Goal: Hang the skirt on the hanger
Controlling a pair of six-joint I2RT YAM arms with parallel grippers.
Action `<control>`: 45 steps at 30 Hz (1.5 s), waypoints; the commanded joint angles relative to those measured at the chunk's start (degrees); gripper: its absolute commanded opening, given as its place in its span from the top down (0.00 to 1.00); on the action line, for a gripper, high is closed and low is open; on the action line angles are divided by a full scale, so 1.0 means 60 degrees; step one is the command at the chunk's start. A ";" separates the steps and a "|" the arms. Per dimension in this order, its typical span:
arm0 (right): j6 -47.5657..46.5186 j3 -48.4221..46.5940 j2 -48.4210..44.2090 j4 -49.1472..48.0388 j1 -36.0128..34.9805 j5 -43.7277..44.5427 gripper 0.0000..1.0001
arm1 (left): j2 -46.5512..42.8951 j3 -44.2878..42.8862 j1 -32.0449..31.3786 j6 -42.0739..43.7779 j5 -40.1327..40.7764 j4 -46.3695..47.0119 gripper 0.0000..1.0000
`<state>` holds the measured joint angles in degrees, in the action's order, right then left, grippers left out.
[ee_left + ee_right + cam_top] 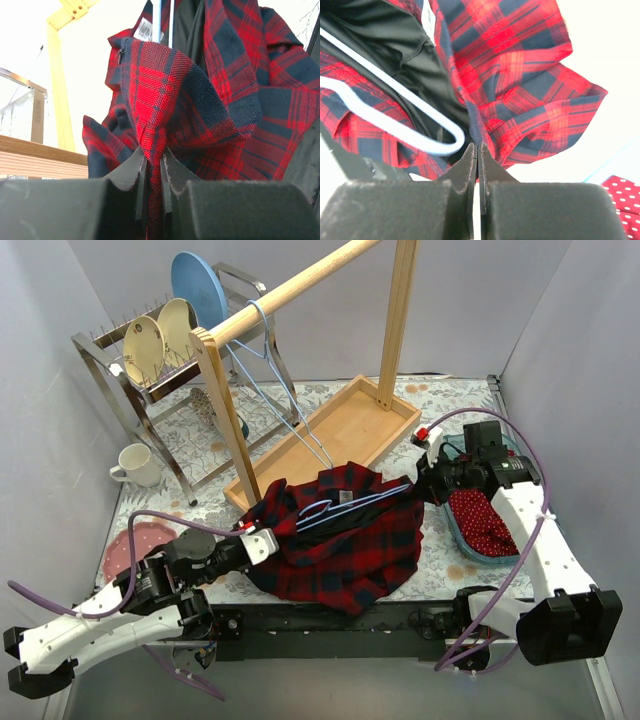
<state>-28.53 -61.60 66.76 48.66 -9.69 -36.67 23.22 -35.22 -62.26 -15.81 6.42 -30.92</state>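
The red and navy plaid skirt (350,550) hangs bunched above the table between both arms. A pale blue wire hanger (300,420) hooks over the wooden rod (290,287), and a second one sits inside the skirt's waist. My left gripper (268,542) is shut on a fold of the skirt (155,125) at its left edge. My right gripper (420,485) is shut at the skirt's right edge, where the navy hem (475,125) runs into its fingertips. The second hanger's rounded end (445,145) lies just left of those tips. A hanger wire (156,20) shows above the fold.
The wooden rack stands on a tray base (350,425). A metal dish rack (130,410) with plates is at the back left, with a white mug (135,465) and a pink plate (130,545) near it. A blue basket (455,530) with red dotted cloth sits right.
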 commanded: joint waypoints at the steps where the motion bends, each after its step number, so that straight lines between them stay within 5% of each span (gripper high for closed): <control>1: 0.0185 0.0189 -0.0565 -0.1020 0.0224 0.0046 0.99 | 0.0070 -0.0443 0.0020 -0.0060 0.0206 -0.0048 1.00; 27: -0.0180 -0.2316 -0.0668 -0.1050 0.0678 0.0486 0.99 | 0.1505 -0.1773 0.0020 -0.0411 -0.0015 -0.0793 1.00; 32: -0.0254 -0.2695 -0.0712 -0.0919 0.0664 -0.0551 0.99 | 0.2031 -0.2215 0.0020 -0.0470 -0.0161 -0.0941 1.00; 40: -0.0005 -0.6687 0.0239 -0.0085 0.0649 -0.0890 0.99 | 0.3379 -0.3370 0.0020 -0.0616 0.0088 -0.1043 1.00; 45: 0.0127 -0.7224 0.0300 0.0283 0.0649 -0.2061 0.99 | 0.3425 -0.3549 0.0006 -0.1011 0.0424 -0.0562 1.00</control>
<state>-28.36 -102.59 69.71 50.85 -6.22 -42.96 45.19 -54.61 -62.26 -19.97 6.74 -34.54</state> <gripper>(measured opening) 0.028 0.076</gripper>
